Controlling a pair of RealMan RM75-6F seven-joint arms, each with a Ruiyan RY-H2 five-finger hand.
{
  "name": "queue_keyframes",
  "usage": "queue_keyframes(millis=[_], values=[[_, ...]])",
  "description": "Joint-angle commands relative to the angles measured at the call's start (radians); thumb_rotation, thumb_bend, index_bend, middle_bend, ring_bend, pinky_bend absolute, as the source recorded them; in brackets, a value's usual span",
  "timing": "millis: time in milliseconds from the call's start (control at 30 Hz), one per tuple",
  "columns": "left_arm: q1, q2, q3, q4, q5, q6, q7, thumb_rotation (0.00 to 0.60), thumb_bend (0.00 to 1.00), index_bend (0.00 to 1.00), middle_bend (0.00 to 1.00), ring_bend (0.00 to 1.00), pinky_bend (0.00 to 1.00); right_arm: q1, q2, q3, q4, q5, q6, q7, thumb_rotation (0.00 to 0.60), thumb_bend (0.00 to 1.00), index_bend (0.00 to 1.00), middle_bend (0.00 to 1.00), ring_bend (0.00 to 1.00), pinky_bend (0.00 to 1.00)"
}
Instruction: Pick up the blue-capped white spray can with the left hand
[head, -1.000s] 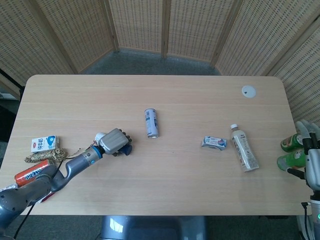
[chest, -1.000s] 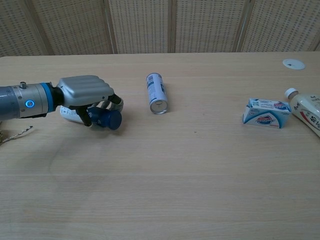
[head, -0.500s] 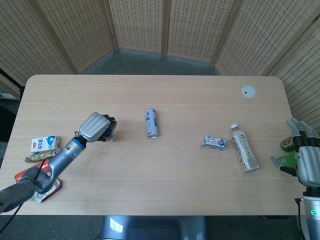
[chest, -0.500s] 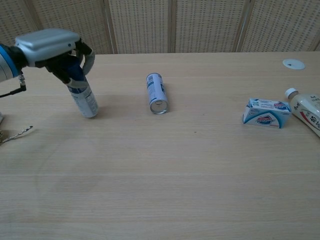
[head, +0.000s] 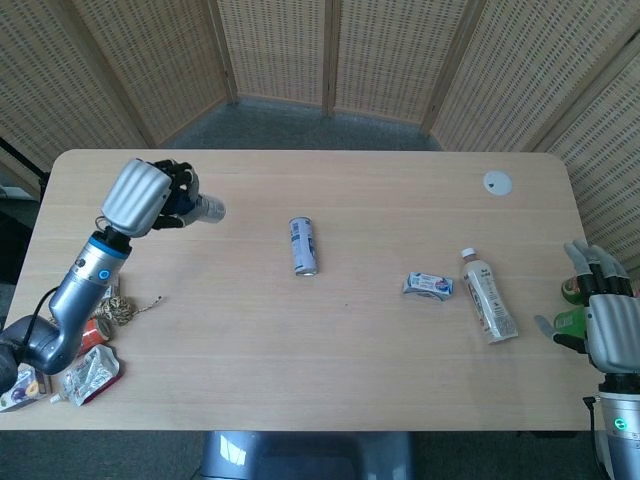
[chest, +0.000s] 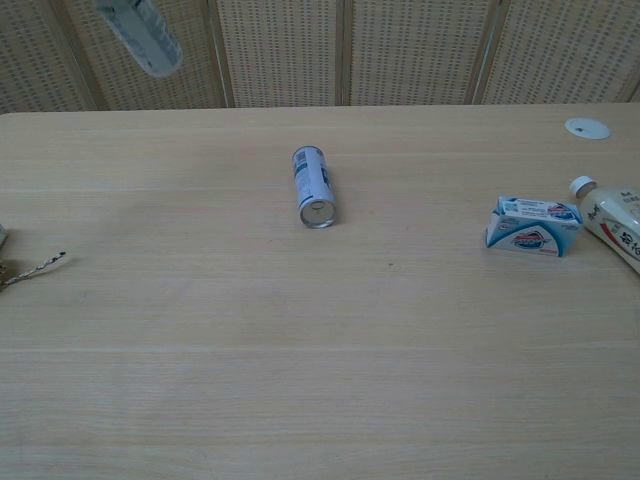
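Counter (head: 300, 360): wide pale wood, objects scattered well apart. Left hand (head: 140, 197) raised above the counter's far-left part, fingers (head: 178, 190) wrapped round the cap end of the spray can (head: 203, 208), whose white body juts out toward the middle; in the chest view only the can's lower body and base show at the top edge, tilted, clear of the wood. Can is off the counter and carried. Right hand (head: 602, 325) sits at the near-right edge beside green bottles (head: 572, 320), fingers apart, holding nothing that I can see. Elsewhere: a blue-and-white drink can (head: 303, 245) lying on its side mid-counter, a white bottle (head: 488, 295) lying flat to the right, a small carton (head: 429, 285) just beside it, packets and a coil of twine (head: 115, 310) near the left edge. Handling judgement: thin metal cylinder, rigid, probably light, smooth painted wall likely slippery. Hold sits high, near the cap, so the long free body could swing or slide out; a grip round the mid-body would balance better. The cap may pull off if it bears the load.
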Motion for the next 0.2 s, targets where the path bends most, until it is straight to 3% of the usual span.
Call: queue_keyframes(millis=[33,200], values=[[-0.007,0.051,-0.049,-0.061,-0.038,0.001,0.017,0.600,0.46,0.95,0.94,0.90,0.88,-0.002,-0.002,-0.003,0.004,-0.001,0.000,0.006,0.596,0.18,0.01,0.00,0.00,0.00],[-0.008,0.094,-0.080,-0.115,-0.065,-0.007,0.046,0.600,0.46,0.95,0.94,0.90,0.88,-0.005,-0.006,-0.005,0.015,-0.002,0.002,0.022,0.598,0.18,0.00,0.00,0.00,0.00]])
